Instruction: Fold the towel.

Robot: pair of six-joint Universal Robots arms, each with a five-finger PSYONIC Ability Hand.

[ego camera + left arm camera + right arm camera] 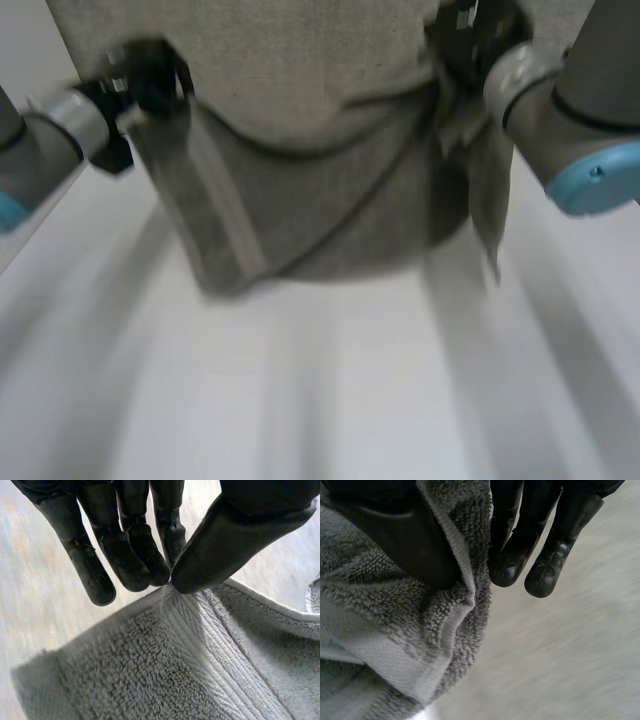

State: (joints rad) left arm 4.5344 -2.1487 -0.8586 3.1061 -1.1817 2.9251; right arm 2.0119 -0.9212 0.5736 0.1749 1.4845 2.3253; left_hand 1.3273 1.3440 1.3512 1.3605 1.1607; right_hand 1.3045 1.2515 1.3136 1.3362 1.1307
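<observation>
White table (330, 400) below, with a grey towel (320, 150) held up over it, sagging between both hands. Left hand (225, 540) pinches the towel's top edge, thumb to fingertips — right hand (405, 540) clamps a bunched edge between thumb and fingers.

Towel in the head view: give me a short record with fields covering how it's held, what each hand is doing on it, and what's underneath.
towel: grey terry, held up between both hands, sagging in the middle
left hand: pinches the towel's edge between thumb and fingers
right hand: pinches a bunched hemmed edge between thumb and fingers
table: white, below the hanging towel
contact with table: cannot tell
</observation>
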